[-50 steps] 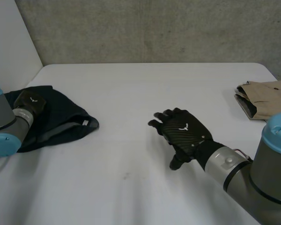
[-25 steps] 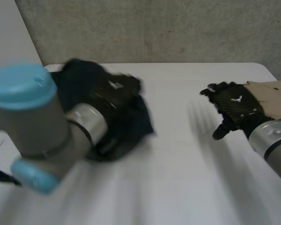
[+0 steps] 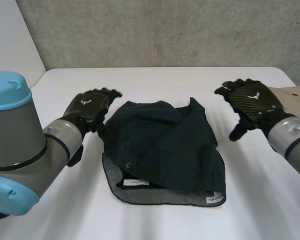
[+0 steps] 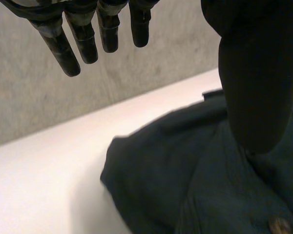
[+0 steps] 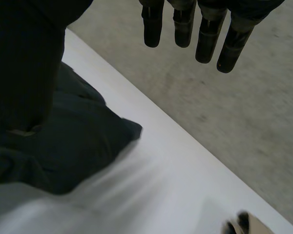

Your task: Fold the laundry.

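Navy garment [image 3: 165,145] lies crumpled but mostly flat in the middle of the white tabletop [image 3: 155,80], nearer the front edge than the back. Its cloth is a soft, matte weave with loose folds. A paler grey band runs along its near hem, with a small round button [image 3: 128,164] and a white label [image 3: 132,183] beside it.

The left hand [image 3: 92,107] is just beside the garment's far left edge, fingers [image 4: 88,39] straight and apart from the thumb, holding nothing. The right hand [image 3: 250,100] is well clear of the garment towards the tabletop's right edge, its fingers [image 5: 205,34] likewise spread and empty.

Behind that hand, a folded beige cloth [image 3: 292,97] sits at the right edge. A rough grey concrete wall [image 3: 165,30] stands behind the tabletop.
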{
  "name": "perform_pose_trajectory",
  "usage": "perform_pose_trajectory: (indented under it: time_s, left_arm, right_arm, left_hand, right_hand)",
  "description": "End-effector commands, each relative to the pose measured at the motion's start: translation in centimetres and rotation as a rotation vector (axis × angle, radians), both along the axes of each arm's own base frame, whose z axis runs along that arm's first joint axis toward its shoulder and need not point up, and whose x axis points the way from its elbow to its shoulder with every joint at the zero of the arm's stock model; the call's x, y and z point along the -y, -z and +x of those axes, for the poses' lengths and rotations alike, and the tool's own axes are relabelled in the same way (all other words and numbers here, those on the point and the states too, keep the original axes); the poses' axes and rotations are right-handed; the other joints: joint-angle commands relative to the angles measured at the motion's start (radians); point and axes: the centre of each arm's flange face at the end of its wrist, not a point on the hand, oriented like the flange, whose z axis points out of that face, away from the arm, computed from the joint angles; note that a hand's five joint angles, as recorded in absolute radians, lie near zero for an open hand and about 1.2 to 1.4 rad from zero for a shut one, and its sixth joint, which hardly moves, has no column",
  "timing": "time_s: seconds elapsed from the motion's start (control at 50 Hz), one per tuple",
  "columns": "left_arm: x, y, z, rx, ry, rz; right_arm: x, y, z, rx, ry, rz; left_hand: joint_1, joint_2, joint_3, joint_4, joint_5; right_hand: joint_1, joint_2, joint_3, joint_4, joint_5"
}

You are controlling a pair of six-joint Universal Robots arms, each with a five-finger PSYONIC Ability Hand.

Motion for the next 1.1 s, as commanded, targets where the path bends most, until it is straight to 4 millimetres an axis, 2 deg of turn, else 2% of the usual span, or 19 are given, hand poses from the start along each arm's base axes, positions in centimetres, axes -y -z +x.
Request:
perform_pose_trajectory:
  time_s: [0.02, 0.08, 0.18, 0.26, 0.32, 0.42, 0.5, 0.62, 0.74, 0.78, 0.82, 0.84, 0.9, 0.92, 0.96, 1.02, 1.06, 1.08, 1.1]
  left_arm:
    - [-1.6, 1.5, -0.2, 0.011, 0.019, 0.094]
    - [-1.9, 1.8, -0.7, 0.01, 0.033, 0.102]
    - [-1.6, 3.5, -0.6, 0.053, -0.008, 0.135]
    - [-1.1, 3.9, 0.1, 0.068, -0.074, 0.132]
    - [-0.7, 3.6, 0.7, 0.068, -0.112, 0.123]
    - [0.0, 3.7, 1.6, 0.059, -0.146, 0.114]
    - [0.3, 3.2, 1.8, 0.043, -0.155, 0.089]
    - [0.5, 3.0, 1.7, 0.033, -0.152, 0.067]
    - [0.4, 3.2, 1.8, 0.036, -0.154, 0.072]
    - [0.4, 3.3, 1.9, 0.037, -0.157, 0.075]
    - [0.4, 3.4, 1.9, 0.037, -0.157, 0.075]
    - [0.4, 3.4, 2.0, 0.036, -0.159, 0.074]
    - [0.3, 3.6, 2.0, 0.039, -0.158, 0.076]
    - [0.3, 3.6, 2.0, 0.039, -0.158, 0.076]
    - [0.3, 3.6, 2.1, 0.038, -0.158, 0.075]
    - [0.3, 3.5, 2.1, 0.037, -0.16, 0.072]
    - [0.2, 3.5, 2.1, 0.037, -0.158, 0.072]
    - [0.2, 3.5, 2.1, 0.037, -0.158, 0.072]
    - [0.2, 3.5, 2.1, 0.037, -0.158, 0.072]
  right_arm:
    - [1.1, 1.6, 2.9, -0.136, -0.144, 0.013]
    - [1.0, 2.4, 4.1, -0.227, -0.204, 0.018]
    - [-0.7, 3.5, 6.5, -0.307, -0.309, 0.033]
    - [-2.1, 3.7, 7.6, -0.278, -0.337, 0.078]
    - [-3.2, 3.7, 8.3, -0.21, -0.289, 0.157]
    - [-4.8, 3.5, 8.3, -0.122, -0.197, 0.249]
    - [-7.1, 3.3, 8.2, -0.136, -0.207, 0.254]
    - [-9.0, 5.8, 7.1, -0.204, -0.203, 0.289]
    - [-9.3, 7.8, 5.9, -0.254, -0.124, 0.223]
    - [-8.8, 8.5, 5.2, -0.29, -0.082, 0.171]
    - [-8.7, 8.9, 4.9, -0.319, -0.071, 0.137]
    - [-8.5, 9.1, 4.7, -0.345, -0.071, 0.108]
    - [-7.3, 8.9, 4.1, -0.376, -0.048, 0.056]
    - [-5.9, 8.7, 3.5, -0.397, -0.02, 0.02]
    - [-3.9, 8.0, 2.8, -0.415, 0.013, -0.035]
    - [0.1, 6.5, 1.6, -0.462, 0.068, -0.142]
    - [1.9, 5.8, 1.6, -0.477, 0.076, -0.195]
    - [4.1, 5.3, 1.9, -0.479, 0.081, -0.255]
    - [4.9, 5.1, 2.2, -0.477, 0.078, -0.279]
  left_hand:
    - [0.025, 0.011, 0.005, 0.01, -0.007]
    - [0.025, 0.011, 0.005, 0.01, -0.007]
    - [0.025, 0.011, 0.005, 0.01, -0.007]
    - [0.022, 0.009, 0.002, 0.007, -0.01]
    - [0.019, 0.006, -0.001, 0.004, -0.013]
    - [0.016, 0.003, -0.004, 0.001, -0.016]
    - [0.016, 0.003, -0.004, 0.001, -0.016]
    - [0.013, 0.0, -0.007, -0.002, -0.019]
    - [0.007, -0.006, -0.012, -0.008, -0.025]
    - [0.007, -0.006, -0.012, -0.008, -0.025]
    - [0.007, -0.006, -0.012, -0.008, -0.025]
    - [0.005, -0.009, -0.015, -0.011, -0.028]
    - [0.005, -0.009, -0.015, -0.011, -0.028]
    - [0.005, -0.009, -0.015, -0.011, -0.028]
    - [0.002, -0.012, -0.018, -0.013, -0.031]
    - [0.002, -0.012, -0.018, -0.013, -0.031]
    - [0.002, -0.012, -0.018, -0.013, -0.031]
    - [0.002, -0.012, -0.018, -0.013, -0.031]
    - [0.002, -0.012, -0.018, -0.013, -0.031]
  right_hand:
    - [-0.017, -0.044, -0.04, -0.058, -0.067]
    - [-0.017, -0.044, -0.04, -0.058, -0.067]
    - [-0.017, -0.044, -0.04, -0.058, -0.067]
    - [-0.017, -0.044, -0.04, -0.058, -0.067]
    - [-0.017, -0.044, -0.04, -0.058, -0.067]
    - [-0.017, -0.044, -0.04, -0.058, -0.067]
    - [-0.017, -0.044, -0.04, -0.058, -0.067]
    - [-0.017, -0.044, -0.04, -0.058, -0.067]
    - [-0.017, -0.044, -0.04, -0.058, -0.067]
    - [-0.017, -0.044, -0.04, -0.058, -0.067]
    - [0.133, 0.106, 0.11, 0.092, 0.083]
    - [0.477, 0.45, 0.454, 0.436, 0.427]
    - [1.127, 1.1, 1.104, 1.086, 1.077]
    - [1.204, 1.177, 1.181, 1.163, 1.154]
    - [1.204, 1.177, 1.182, 1.163, 1.155]
    - [1.204, 1.177, 1.182, 1.163, 1.155]
    - [1.204, 1.177, 1.182, 1.163, 1.155]
    - [1.204, 1.177, 1.182, 1.163, 1.155]
    - [1.204, 1.177, 1.182, 1.163, 1.155]
